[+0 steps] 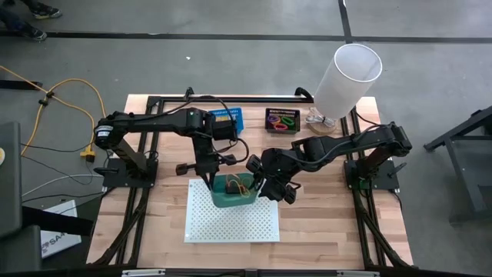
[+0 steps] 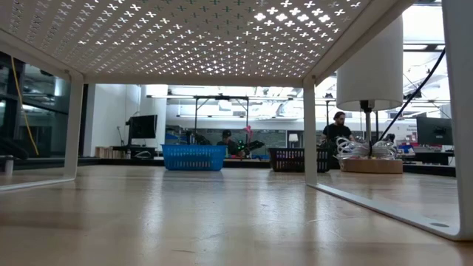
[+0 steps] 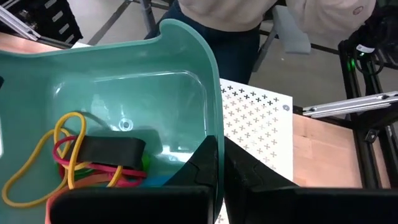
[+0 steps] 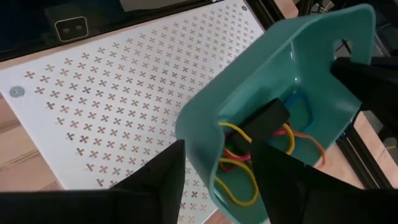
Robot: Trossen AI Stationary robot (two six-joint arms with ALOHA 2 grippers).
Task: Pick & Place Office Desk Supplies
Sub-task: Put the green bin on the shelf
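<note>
A teal bin [image 1: 231, 198] sits over the far part of the white perforated board [image 1: 231, 223]. In it lie yellow, red and orange rubber bands [image 3: 62, 155] and a black block [image 3: 112, 149]. My left gripper [image 1: 209, 181] is at the bin's left side and is shut on its wall. My right gripper [image 4: 214, 155] is open at the bin's right side. One of its fingers [image 4: 165, 174] stands outside the wall and the other [image 4: 280, 168] over the inside; no touch shows. Whether the bin's bottom rests on the board is hidden. My left gripper pinches the bin's side wall at the rim [image 3: 214, 134], one finger [image 3: 199, 165] inside the bin and one [image 3: 249, 171] outside. The fingers slant down onto it from the table's far side. The bin stands with its opening up.
A blue bin [image 1: 225, 119] and a black bin [image 1: 282, 121] holding bright loops stand at the table's far edge. A white lamp [image 1: 347, 77] stands at the far right. A person [image 3: 236, 18] stands beyond the table. Bare wood lies right of the board.
</note>
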